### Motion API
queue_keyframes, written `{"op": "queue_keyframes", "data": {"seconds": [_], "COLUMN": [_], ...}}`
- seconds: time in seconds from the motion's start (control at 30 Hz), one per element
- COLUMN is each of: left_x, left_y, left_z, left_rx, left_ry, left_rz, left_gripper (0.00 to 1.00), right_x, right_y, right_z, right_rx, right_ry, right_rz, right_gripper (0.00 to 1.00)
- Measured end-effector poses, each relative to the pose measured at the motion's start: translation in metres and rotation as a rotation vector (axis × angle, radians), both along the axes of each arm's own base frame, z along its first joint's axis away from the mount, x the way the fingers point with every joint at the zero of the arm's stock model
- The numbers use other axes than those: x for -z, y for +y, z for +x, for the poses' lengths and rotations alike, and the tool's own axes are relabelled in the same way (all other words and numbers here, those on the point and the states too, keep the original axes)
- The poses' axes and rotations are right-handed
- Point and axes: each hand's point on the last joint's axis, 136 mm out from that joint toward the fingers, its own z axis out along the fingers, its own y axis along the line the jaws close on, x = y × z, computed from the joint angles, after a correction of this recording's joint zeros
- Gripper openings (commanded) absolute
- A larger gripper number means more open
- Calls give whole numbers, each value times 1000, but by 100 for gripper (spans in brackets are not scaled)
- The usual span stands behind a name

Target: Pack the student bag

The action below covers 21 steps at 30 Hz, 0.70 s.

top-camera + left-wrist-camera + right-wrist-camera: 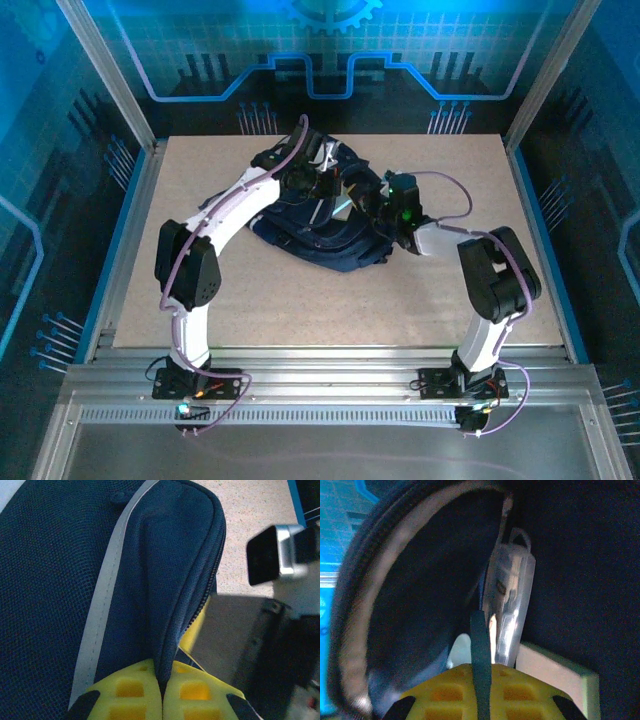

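The student bag (318, 228), dark navy with grey trim, lies at the back middle of the table. My left gripper (322, 183) is over its far top, and its yellow fingers (135, 692) are shut on a fold of navy fabric (165, 630) beside the zipper edge (210, 587). My right gripper (392, 215) is at the bag's right side. Its yellow fingers (445, 690) are shut on a thin, dark green item at the opening. Inside the bag I see a clear plastic case (512, 600) and a pale flat book-like edge (555, 672).
The bag rests on a beige tabletop (300, 300) with blue side walls. The right arm's camera housing (275, 555) shows close to the bag's edge. Bare table lies in front of the bag towards the arm bases.
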Motion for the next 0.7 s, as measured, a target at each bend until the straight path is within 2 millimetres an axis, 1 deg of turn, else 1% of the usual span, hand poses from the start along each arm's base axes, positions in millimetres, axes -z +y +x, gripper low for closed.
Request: {"op": "queue_keyframes", "data": {"seconds": [0.07,0.13,0.2,0.27,0.4,0.47,0.53,0.7], "left_x": [-2,-3,-3,-3,-3,-4,-5,-4], "left_y": [-1,-2,-3,-4,-6,-7,-7,-9], "left_z": [-1,-2,-2,-2,-1,0,0,0], "left_rx": [-3,-4,-4,-6,-17,-18,-17,-17], "left_ry": [4,8,7,7,7,0,-3,1], "left_rz": [-11,-20,-24,-30,-41,-45,-47,-49], "left_gripper": [0,0,0,0,0,0,0,0], "right_x": [7,14,19,20,33,34,33,36], "right_y": [0,-1,-4,-6,-15,-21,-25,-24], "right_z": [6,8,9,9,1,-3,-6,-4], "right_rx": [10,15,21,27,45,60,74,65], "right_ry": [27,57,90,102,162,181,187,183], "right_rz": [-28,-59,-93,-114,-176,-202,-221,-231], "right_gripper": [1,8,11,13,13,14,18,23]}}
